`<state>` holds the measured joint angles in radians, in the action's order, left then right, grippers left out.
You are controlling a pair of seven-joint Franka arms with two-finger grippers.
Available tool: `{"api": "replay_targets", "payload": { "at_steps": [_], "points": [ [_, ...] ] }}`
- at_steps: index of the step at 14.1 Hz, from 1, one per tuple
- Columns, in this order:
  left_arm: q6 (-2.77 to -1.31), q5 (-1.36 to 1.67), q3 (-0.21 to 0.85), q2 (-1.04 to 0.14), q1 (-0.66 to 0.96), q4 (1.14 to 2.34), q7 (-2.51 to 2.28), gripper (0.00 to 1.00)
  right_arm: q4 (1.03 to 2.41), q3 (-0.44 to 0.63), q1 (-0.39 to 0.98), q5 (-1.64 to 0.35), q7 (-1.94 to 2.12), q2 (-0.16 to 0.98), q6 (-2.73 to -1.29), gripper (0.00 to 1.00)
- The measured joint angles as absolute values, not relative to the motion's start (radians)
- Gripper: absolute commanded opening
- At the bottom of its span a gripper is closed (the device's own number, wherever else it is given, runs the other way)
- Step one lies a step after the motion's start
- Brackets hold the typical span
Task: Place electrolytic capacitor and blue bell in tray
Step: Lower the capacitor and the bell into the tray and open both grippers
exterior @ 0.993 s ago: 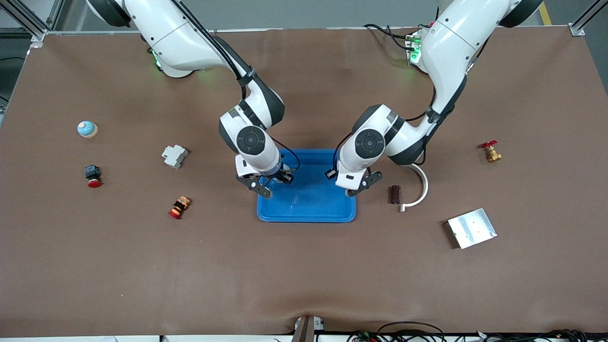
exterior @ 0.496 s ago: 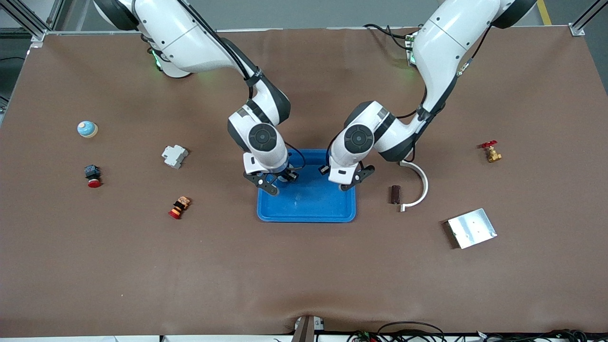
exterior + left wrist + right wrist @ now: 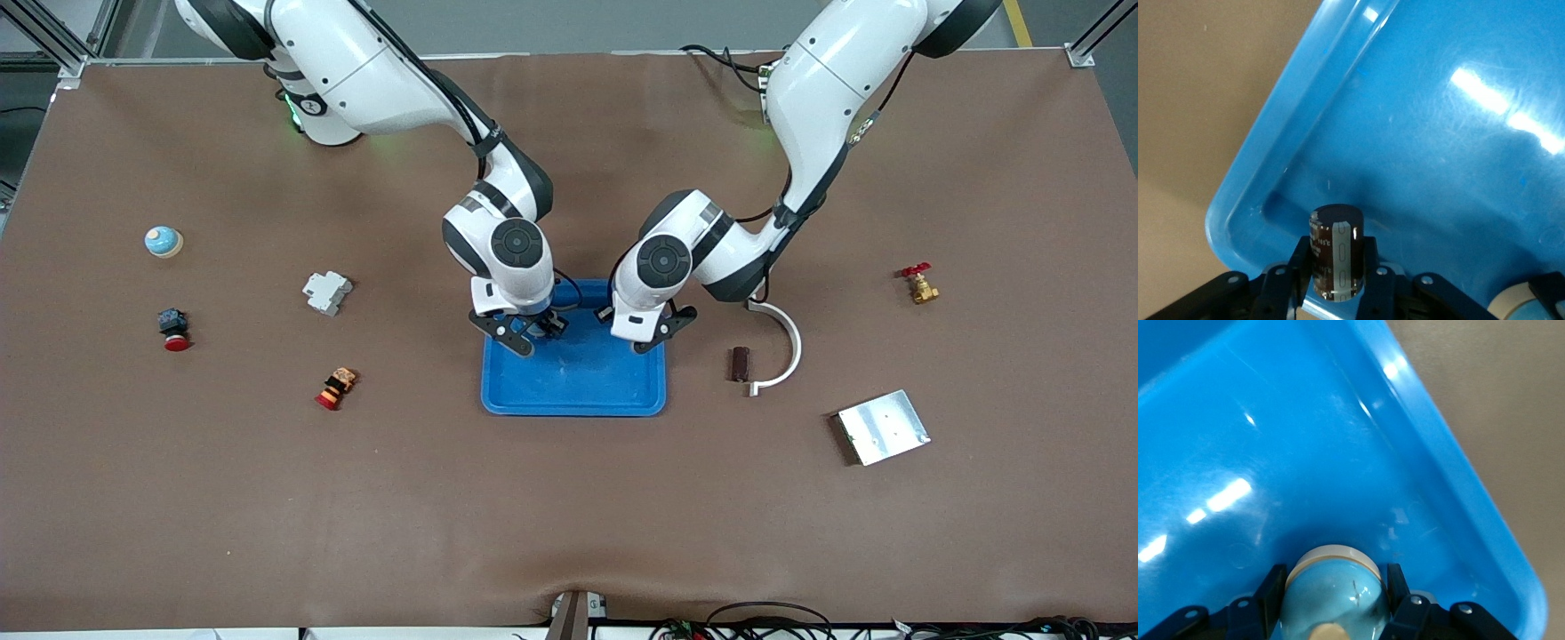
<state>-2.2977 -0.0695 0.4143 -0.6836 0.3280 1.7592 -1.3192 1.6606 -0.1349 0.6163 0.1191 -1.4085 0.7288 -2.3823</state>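
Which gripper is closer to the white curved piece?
Left. The left gripper, holding the capacitor, is over the tray's end toward the white curved piece; the right gripper, holding the blue bell, is over the tray's end toward the right arm.

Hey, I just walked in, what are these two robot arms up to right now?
Both arms are over the blue tray, each carrying a part to put in it. The left end effector is shut on an electrolytic capacitor, the right end effector on a blue bell. Neither part has been let go yet. Another bell and another dark capacitor lie out on the table.
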Motion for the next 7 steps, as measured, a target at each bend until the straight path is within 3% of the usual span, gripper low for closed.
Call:
{"api": "replay_targets", "payload": {
  "at_steps": [1,2,3,7],
  "points": [
    [-2.298,-0.069,0.414,-0.684,0.328,1.755,-1.321,1.0,1.66,-0.135,0.616,0.119,-1.411,0.732,-2.389,0.21],
    [-2.298,-0.069,0.414,-0.683,0.328,1.752,-1.323,1.0,1.66,-0.134,0.616,0.119,-1.414,0.736,-2.393,0.91],
    [-2.297,-0.069,0.414,-0.682,0.328,1.749,-1.326,1.0,1.659,-0.134,0.616,0.119,-1.416,0.737,-2.395,1.0],
    [-2.186,-0.095,0.412,-0.656,0.321,1.724,-1.338,1.0,1.658,-0.134,0.616,0.121,-1.419,0.738,-2.396,1.0]
  ]
}}
